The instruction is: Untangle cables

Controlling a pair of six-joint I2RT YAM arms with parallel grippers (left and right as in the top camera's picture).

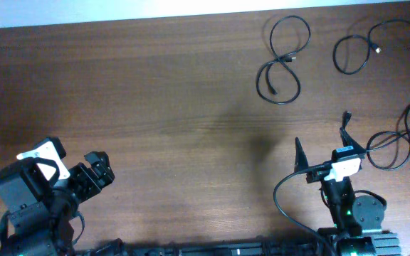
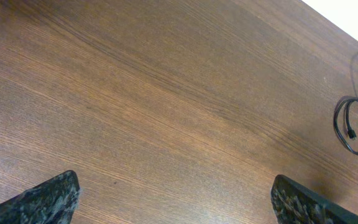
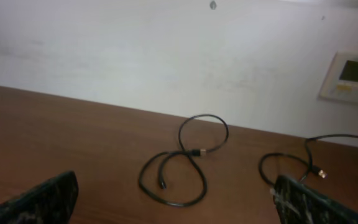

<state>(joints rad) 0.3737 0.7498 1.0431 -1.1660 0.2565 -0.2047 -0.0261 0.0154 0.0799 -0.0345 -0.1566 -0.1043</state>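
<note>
Three thin black cables lie apart on the wooden table. In the overhead view a figure-eight cable [image 1: 285,60] lies at the back centre-right, a second cable [image 1: 352,38] at the back right corner, and a third cable [image 1: 404,133] at the right edge. My right gripper [image 1: 321,139] is open and empty, just left of the third cable. In the right wrist view the right gripper [image 3: 176,202] faces the figure-eight cable [image 3: 182,152] and the second cable [image 3: 283,155]. My left gripper [image 1: 98,171] is open and empty at the front left. In the left wrist view the left gripper [image 2: 176,199] is far from the figure-eight cable [image 2: 336,121].
The brown wooden table [image 1: 191,107] ends at a white wall behind. A white wall panel [image 3: 352,76] shows in the right wrist view. A thicker black arm wire [image 1: 283,192] loops beside the right arm base.
</note>
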